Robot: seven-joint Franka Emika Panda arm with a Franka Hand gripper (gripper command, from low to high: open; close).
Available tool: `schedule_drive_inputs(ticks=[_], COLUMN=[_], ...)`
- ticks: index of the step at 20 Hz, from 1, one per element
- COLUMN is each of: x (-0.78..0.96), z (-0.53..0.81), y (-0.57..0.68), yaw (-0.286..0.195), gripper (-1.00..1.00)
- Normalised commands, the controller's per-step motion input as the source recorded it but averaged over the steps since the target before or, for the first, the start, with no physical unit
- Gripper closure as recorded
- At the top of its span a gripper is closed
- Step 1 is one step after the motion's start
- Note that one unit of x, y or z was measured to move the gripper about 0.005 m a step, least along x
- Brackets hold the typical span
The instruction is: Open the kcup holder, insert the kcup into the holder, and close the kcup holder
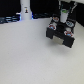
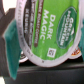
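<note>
Kcup holder (image 1: 61, 31): black boxy block near the desk's (image 1: 30, 55) far edge, toward the exterior view's right; whether anything is inside it cannot be told.
Kcup (image 2: 45, 35): round, green foil lid printed "Dark Magic", whitish rim; fills the wrist view.
Gripper (image 1: 64, 16): above the holder, clenched on the kcup.
Fingers (image 2: 10, 42): teal pads touching the cup's side.
White robot arm's base: upright at the far edge, well apart.

"DARK MAGIC" on the kcup (image 2: 45, 32) lid
</note>
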Motion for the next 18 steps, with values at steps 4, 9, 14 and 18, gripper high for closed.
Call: schedule_drive_inputs(ticks=[4,9,14,18], x=[0.01,0.00,0.01,0.00], z=[-0.11,-0.25,-0.16,-0.05], y=[-0.05,-0.06,-0.03,-0.10], yaw=[-0.001,0.000,-0.002,-0.002], gripper=[1.00,1.00,1.00,1.00])
